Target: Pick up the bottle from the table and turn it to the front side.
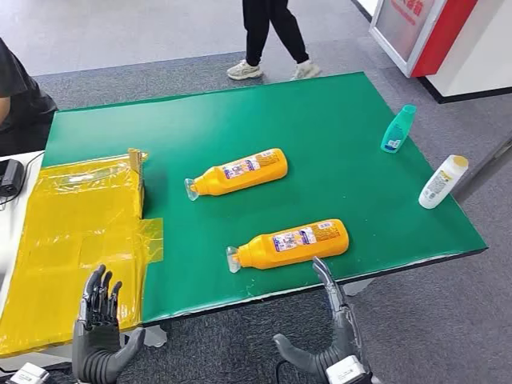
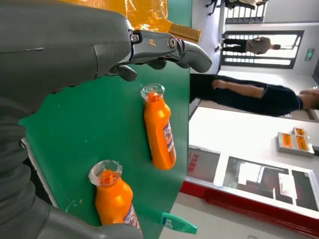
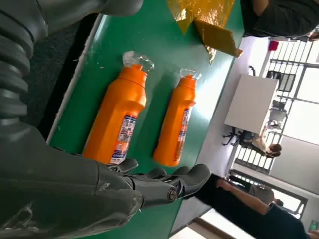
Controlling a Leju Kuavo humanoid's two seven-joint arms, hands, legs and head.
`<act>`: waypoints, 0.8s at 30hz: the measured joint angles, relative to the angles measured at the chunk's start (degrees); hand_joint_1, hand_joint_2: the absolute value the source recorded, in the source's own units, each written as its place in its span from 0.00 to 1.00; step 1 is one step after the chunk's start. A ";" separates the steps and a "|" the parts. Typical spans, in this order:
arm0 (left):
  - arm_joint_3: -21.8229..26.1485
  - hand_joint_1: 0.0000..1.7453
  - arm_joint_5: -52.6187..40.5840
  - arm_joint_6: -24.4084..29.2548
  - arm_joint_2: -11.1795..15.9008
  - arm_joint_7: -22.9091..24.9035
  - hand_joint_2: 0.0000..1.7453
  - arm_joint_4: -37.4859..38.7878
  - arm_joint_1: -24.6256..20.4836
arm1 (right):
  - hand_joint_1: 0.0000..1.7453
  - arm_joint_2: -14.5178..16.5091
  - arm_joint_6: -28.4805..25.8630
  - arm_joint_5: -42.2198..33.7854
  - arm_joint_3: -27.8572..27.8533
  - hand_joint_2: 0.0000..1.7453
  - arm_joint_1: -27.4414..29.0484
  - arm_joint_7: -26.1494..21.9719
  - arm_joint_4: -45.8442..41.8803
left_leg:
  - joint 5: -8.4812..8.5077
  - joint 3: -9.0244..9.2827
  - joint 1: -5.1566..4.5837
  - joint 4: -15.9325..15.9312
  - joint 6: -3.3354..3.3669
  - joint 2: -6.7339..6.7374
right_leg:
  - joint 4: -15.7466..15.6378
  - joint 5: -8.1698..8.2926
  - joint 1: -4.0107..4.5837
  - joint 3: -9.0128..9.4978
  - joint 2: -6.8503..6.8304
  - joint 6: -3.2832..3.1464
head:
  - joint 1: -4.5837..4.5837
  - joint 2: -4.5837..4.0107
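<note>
Two orange bottles with clear caps lie on their sides on the green table [image 1: 314, 128]. The near orange bottle [image 1: 293, 242] [image 2: 114, 196] [image 3: 114, 119] rests close to the front edge, its cap pointing left. Further back lies the far orange bottle [image 1: 242, 172] [image 2: 160, 129] [image 3: 175, 124]. My right hand [image 1: 329, 332] [image 3: 165, 184] hovers open just in front of the table edge, fingers stretched toward the near bottle and apart from it. At the lower left my left hand [image 1: 99, 324] [image 2: 165, 47] is open, fingers up, holding nothing.
A teal bottle [image 1: 398, 128] and a white bottle with a yellow cap [image 1: 442, 182] stand at the table's right side. Yellow plastic sheeting [image 1: 78, 232] covers the left part. A person's legs [image 1: 272, 36] stand beyond the far edge; another person sits at the far left [image 1: 18, 96].
</note>
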 joint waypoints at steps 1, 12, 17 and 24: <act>0.02 0.00 -0.08 -0.02 -0.02 -0.08 1.00 -0.04 0.06 | 0.00 0.00 0.04 0.04 -0.09 1.00 0.12 0.08 -0.01 | 0.00 0.00 0.00 0.00 0.00 0.00 | 0.00 0.00 0.00 0.00 0.00 0.00 | 0.00 0.00; 1.60 0.00 -1.69 -0.23 0.45 -1.30 1.00 -0.32 0.35 | 0.00 0.00 1.95 5.59 -1.17 1.00 0.44 5.80 -0.69 | -0.01 0.02 0.00 0.00 0.00 0.00 | 0.00 -0.01 0.00 0.01 0.00 -0.01 | 0.00 0.00; 2.02 0.00 -1.85 -0.50 1.04 -1.53 1.00 -0.32 0.24 | 0.00 -0.01 6.40 6.13 -2.49 1.00 -0.08 11.64 -1.90 | -0.01 0.02 0.00 0.00 0.01 0.00 | 0.00 -0.01 0.00 0.03 0.00 0.00 | 0.01 0.00; 3.44 0.00 -1.60 -2.83 2.18 -1.79 1.00 0.20 -1.25 | 0.00 -1.18 16.58 8.62 -6.45 1.00 -3.74 20.80 -3.90 | 0.03 0.04 0.00 0.00 0.01 0.00 | 0.00 0.04 0.00 0.04 0.00 0.02 | 0.01 0.00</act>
